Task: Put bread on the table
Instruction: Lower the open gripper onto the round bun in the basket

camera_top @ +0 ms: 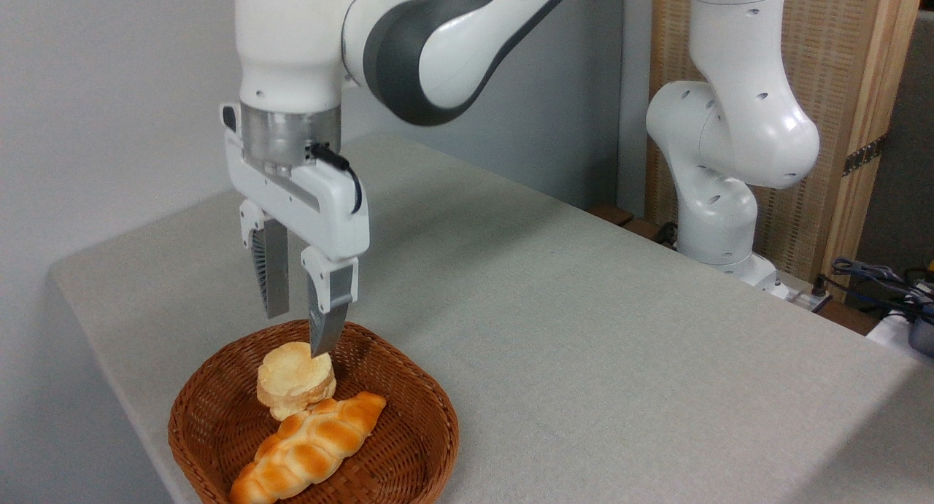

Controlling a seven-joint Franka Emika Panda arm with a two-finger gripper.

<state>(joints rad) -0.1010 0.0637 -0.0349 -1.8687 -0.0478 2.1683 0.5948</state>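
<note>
Two baked goods lie in one wicker basket (219,424): one round pale-yellow bun (294,378) near the basket's middle, and one long braided golden loaf (310,446) just in front of the bun, touching it. The basket is the only container on the one grey-beige desk (584,329), near its front left edge. One white robot arm (730,125) comes down from above the desk's left part, carrying one gripper (299,332) with two jaws, directly above the basket.
</note>
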